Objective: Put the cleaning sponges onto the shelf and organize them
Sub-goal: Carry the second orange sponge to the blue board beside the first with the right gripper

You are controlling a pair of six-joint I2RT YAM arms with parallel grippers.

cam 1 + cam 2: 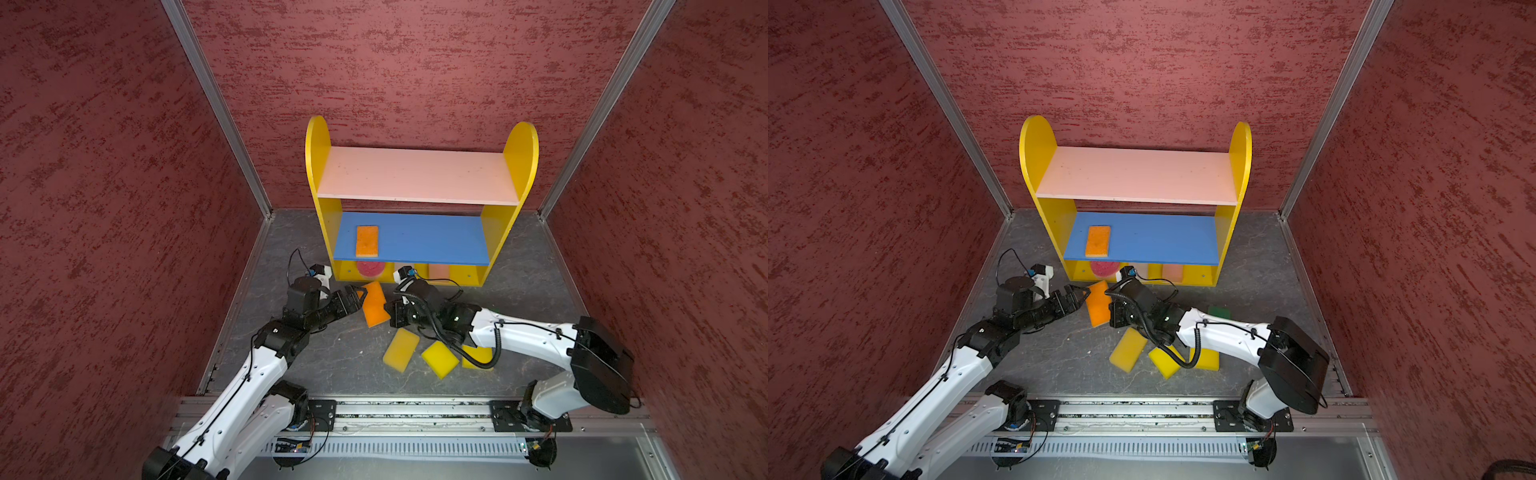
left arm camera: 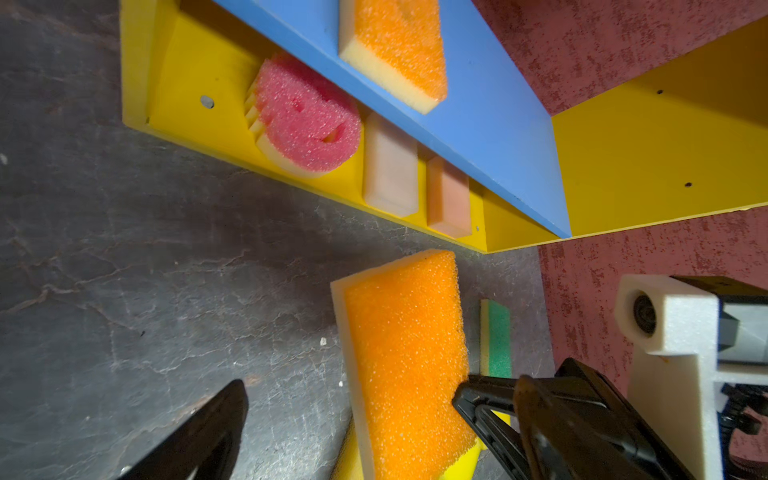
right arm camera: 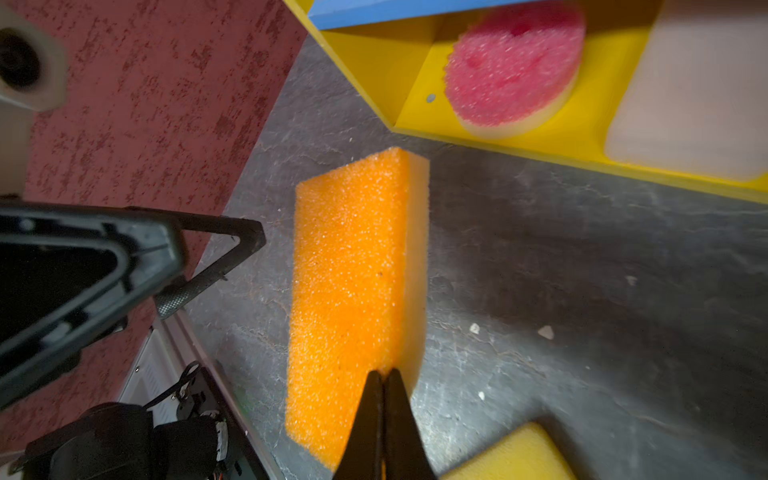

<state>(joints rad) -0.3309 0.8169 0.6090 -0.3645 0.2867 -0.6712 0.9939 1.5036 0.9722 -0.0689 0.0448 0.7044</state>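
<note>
Blue board (image 1: pixel 436 245) free beside shelved sponge (image 1: pixel 367 241)

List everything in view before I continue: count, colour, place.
shelf: 1, yellow sides, pink, blue and yellow boards; by the back wall.
orange sponges: 2; one flat on the blue board, one in front of the shelf, between the grippers.
yellow sponges: 3; floor, by the right arm.
green-topped sponge: 1; floor, behind the right arm.
round smiley sponge: 1, red-pink; bottom tier, leftmost.
off-white sponge: 1; bottom tier, beside the smiley.
peach sponge: 1; bottom tier, beside the off-white.
left gripper: 1, black; open, at the front orange sponge.
right gripper: 1, black; shut, tips at that sponge.
</note>
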